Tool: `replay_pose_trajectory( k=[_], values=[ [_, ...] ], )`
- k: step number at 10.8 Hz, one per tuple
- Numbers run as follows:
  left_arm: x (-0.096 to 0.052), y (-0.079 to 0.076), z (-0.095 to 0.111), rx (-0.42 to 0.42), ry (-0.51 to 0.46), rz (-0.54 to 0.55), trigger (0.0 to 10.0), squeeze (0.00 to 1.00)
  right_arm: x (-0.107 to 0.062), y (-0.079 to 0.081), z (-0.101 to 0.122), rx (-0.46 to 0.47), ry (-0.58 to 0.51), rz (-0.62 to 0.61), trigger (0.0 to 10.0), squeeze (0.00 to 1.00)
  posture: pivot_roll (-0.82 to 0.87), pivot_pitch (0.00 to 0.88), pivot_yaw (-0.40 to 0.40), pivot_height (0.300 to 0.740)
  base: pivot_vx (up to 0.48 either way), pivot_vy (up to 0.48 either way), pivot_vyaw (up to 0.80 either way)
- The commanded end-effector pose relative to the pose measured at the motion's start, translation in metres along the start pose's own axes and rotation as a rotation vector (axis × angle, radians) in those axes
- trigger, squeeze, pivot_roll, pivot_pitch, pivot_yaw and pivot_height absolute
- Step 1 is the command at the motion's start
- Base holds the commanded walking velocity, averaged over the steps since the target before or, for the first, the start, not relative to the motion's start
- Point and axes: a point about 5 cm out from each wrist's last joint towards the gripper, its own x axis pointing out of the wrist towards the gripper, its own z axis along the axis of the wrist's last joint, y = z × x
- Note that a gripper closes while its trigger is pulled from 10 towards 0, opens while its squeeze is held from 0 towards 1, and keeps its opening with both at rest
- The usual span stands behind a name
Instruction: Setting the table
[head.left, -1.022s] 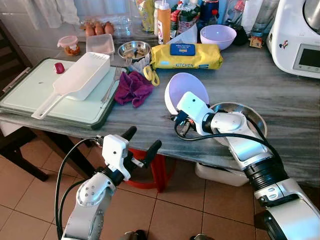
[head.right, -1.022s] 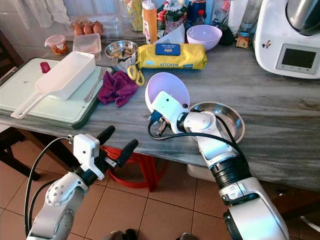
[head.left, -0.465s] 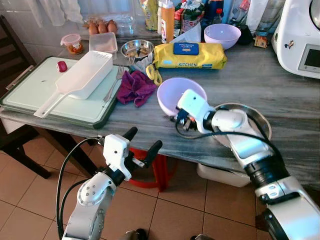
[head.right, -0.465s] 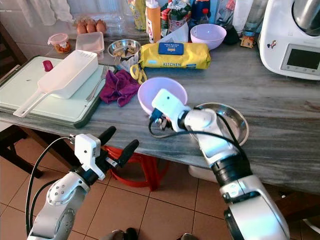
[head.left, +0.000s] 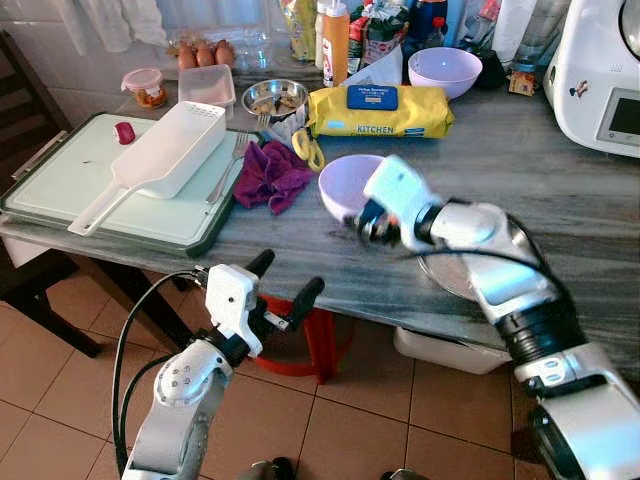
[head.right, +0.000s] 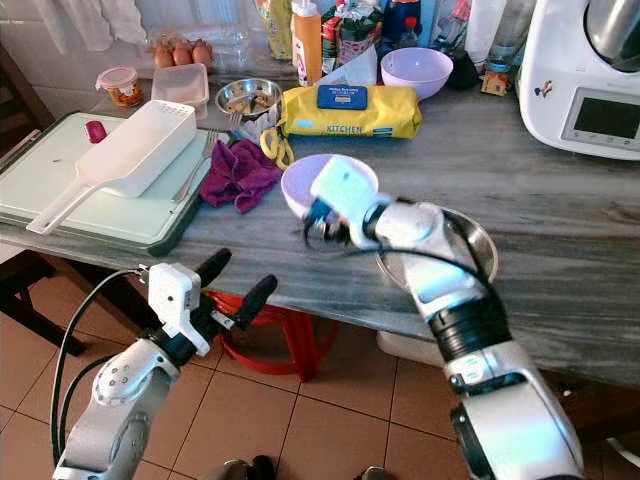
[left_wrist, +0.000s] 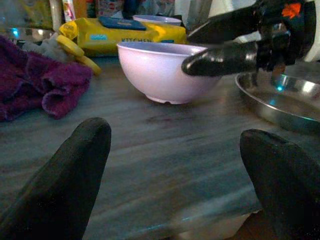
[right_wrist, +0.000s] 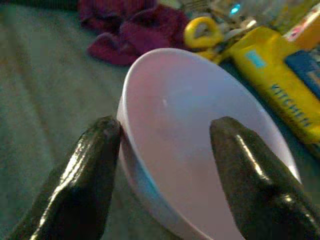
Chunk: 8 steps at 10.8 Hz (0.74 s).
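- here, your right gripper (right_wrist: 162, 150) sits at the near rim of the lilac bowl (head.left: 352, 185); its fingers (right_wrist: 90, 165) are spread apart, one outside the wall and touching the rim, the other over the bowl's hollow, so the rim lies between them without being pinched
- the bowl stands upright on the grey marble table (head.left: 560, 190), near the front edge; the left wrist view shows its base flat on the stone
- just beside the bowl, on your right, lies a shallow steel dish (left_wrist: 280, 97), partly hidden under your right arm in the head views
- to the bowl's left is a crumpled purple cloth (head.left: 268, 175), and behind that yellow-handled scissors (head.left: 305, 150); the yellow wipes pack (head.left: 378, 110) marked "kitchen" lies behind the bowl
- your left gripper (head.left: 283, 283) hovers off the table's front edge, over the tiled floor, above a red stool (head.left: 312, 340); its fingers (left_wrist: 60, 185) are spread wide and hold nothing
- further left on the table, a white long-handled strainer (head.left: 160, 160) rests on a pale green cutting board (head.left: 60, 185), with a fork (head.left: 228, 165) at the board's right edge
- a second lilac bowl (head.left: 443, 70) stands at the back among bottles; a small steel bowl (head.left: 273, 97) sits near the eggs (head.left: 205, 53)
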Motion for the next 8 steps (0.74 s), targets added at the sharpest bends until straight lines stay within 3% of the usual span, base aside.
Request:
replay_pose_trajectory(
  k=[1, 4, 7, 8],
  values=[
    [-0.002, 0.004, 0.0, 0.002, 0.007, 0.019, 10.0, 0.0, -0.003, -0.007, 0.011, 0.008, -0.066, -0.06, 10.0, 1.0, -0.08, 0.149, 0.072, 0.74, 0.0, 0.0, 0.0],
    [-0.002, 0.006, 0.001, 0.002, -0.003, 0.028, 10.0, 0.0, -0.021, -0.004, 0.017, 0.11, -0.205, -0.205, 10.0, 1.0, -0.09, 0.15, 0.082, 0.74, 0.0, 0.0, 0.0],
    [0.001, 0.004, 0.0, -0.007, -0.002, 0.015, 10.0, 0.0, -0.035, 0.004, 0.013, 0.163, -0.239, -0.267, 10.0, 1.0, -0.11, 0.152, 0.084, 0.74, 0.0, 0.0, 0.0],
    [0.002, 0.005, 0.001, -0.006, -0.004, 0.016, 10.0, 0.0, -0.047, 0.006, 0.006, 0.186, -0.222, -0.323, 10.0, 1.0, -0.12, 0.152, 0.083, 0.74, 0.0, 0.0, 0.0]
  ],
)
